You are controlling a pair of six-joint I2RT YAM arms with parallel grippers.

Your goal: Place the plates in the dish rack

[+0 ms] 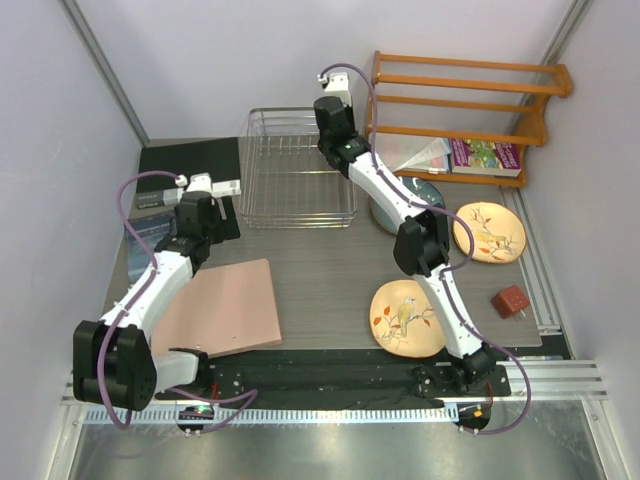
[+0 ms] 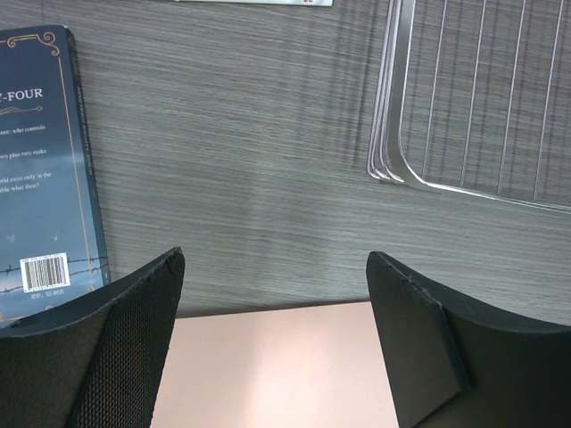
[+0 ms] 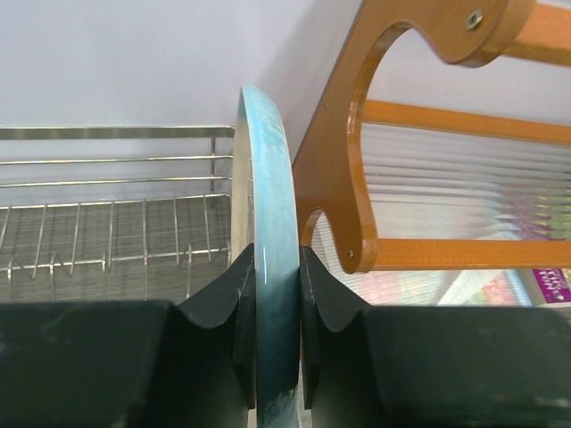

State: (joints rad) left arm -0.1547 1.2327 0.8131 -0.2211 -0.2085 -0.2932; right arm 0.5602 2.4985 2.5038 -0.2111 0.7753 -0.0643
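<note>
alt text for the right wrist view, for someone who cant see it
The right gripper is clamped on a light-blue plate, held upright and seen edge-on. Behind it, the wire dish rack shows on the left and an orange wooden shelf on the right.

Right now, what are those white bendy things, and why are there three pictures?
They are two robot arms, left arm and right arm, bolted to a grey table. One picture looks down from above; the other two come from a camera on each wrist. The right arm's jaws pinch a light-blue-rimmed round plate upright by its edge, near the silver wire dish rack. The left arm's jaws are open and empty. Lying on the table: a yellow-orange bird plate, an orange-yellow branch plate, a pink flat board and a dark blue book.
</note>
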